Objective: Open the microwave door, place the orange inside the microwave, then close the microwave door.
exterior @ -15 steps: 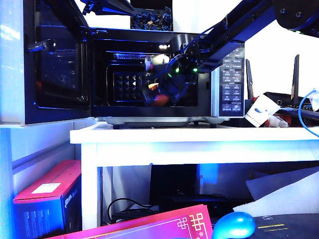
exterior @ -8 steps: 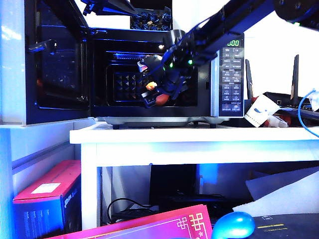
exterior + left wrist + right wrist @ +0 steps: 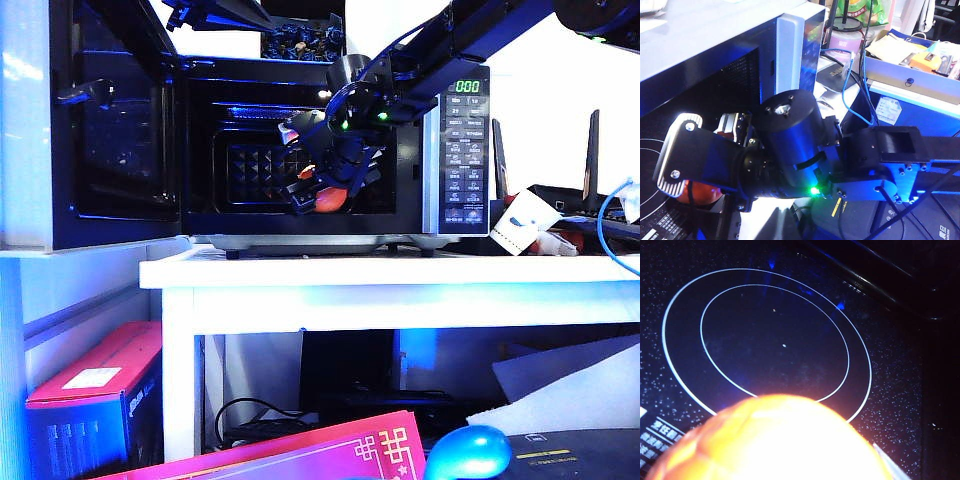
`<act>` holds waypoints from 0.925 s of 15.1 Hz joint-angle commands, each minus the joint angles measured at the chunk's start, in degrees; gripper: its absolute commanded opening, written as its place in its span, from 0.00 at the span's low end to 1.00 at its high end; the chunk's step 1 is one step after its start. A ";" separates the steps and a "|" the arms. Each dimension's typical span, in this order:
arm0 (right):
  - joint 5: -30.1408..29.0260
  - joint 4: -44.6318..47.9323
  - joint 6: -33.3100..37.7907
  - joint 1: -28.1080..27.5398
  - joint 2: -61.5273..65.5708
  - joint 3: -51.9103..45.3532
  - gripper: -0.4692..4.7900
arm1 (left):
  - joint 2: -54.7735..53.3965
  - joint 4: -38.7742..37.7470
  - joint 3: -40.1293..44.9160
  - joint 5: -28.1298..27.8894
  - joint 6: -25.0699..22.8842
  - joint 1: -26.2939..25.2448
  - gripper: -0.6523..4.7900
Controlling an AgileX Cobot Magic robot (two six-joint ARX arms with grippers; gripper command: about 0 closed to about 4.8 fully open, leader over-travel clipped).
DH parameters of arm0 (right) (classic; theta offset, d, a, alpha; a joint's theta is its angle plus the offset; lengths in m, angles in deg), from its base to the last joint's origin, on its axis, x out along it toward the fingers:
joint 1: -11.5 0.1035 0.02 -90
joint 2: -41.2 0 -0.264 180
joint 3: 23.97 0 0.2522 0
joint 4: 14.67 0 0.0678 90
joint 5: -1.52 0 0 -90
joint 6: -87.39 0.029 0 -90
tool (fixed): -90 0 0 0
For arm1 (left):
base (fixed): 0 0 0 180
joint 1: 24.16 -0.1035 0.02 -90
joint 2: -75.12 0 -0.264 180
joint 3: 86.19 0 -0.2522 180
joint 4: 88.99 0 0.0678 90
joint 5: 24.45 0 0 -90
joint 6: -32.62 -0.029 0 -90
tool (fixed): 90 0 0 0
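Microwave [image 3: 455, 150] on the white counter [image 3: 400, 272] has its door [image 3: 110, 130] swung wide at the frame's left, and the right pincer [image 3: 318, 185] is inside holding the orange [image 3: 330, 199] just above the floor, so letting go and shutting remain; left pincer above the microwave.

1. The right arm [image 3: 470, 30] is black and comes in from the upper right of the exterior view.
2. Small green lights glow on its wrist [image 3: 345, 125].
3. A thin dark cable loops beside the arm.
4. In the left wrist view, a fat, round, shiny black motor part [image 3: 790, 135] fills the middle.
5. A silver plate with two screws [image 3: 677, 150] sits at the left edge.
6. A boxy black link [image 3: 890, 155] has small round screws and a yellow sticker below it.
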 commanded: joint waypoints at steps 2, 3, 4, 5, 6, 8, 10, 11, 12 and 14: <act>-0.35 0.07 1.62 0.09 -0.52 0.24 0.78 | -0.24 -1.33 0.20 0.37 0.20 0.07 0.11; -0.37 0.57 2.34 0.09 -0.52 0.24 0.78 | -0.24 -1.33 0.20 0.37 0.20 0.07 0.11; -1.11 1.75 5.05 0.09 -0.52 0.24 0.78 | -0.24 -1.33 0.20 0.37 0.20 0.07 0.11; -2.64 3.02 7.74 0.09 -0.52 0.24 0.78 | -0.24 -1.31 0.20 0.37 0.20 0.07 0.11; -3.98 5.03 10.27 0.09 -0.50 0.24 0.78 | -0.24 -1.29 0.20 0.37 0.20 0.07 0.11; -6.91 11.23 12.63 0.09 -0.04 0.24 0.78 | -0.24 -1.29 0.20 0.37 0.20 0.07 0.11; -7.23 14.14 13.44 0.04 0.74 0.22 0.78 | -0.22 -1.31 0.17 0.39 0.20 0.07 0.11; -7.23 15.72 13.44 -0.20 1.60 0.22 0.78 | -0.22 -1.29 0.17 0.81 0.20 0.07 0.11; -7.26 17.40 13.44 -0.44 2.56 0.24 0.78 | -0.22 -1.31 0.17 1.20 0.20 0.07 0.11; -7.76 20.09 13.44 -0.96 3.74 0.26 0.78 | -0.22 -1.33 0.17 1.68 0.20 0.09 0.11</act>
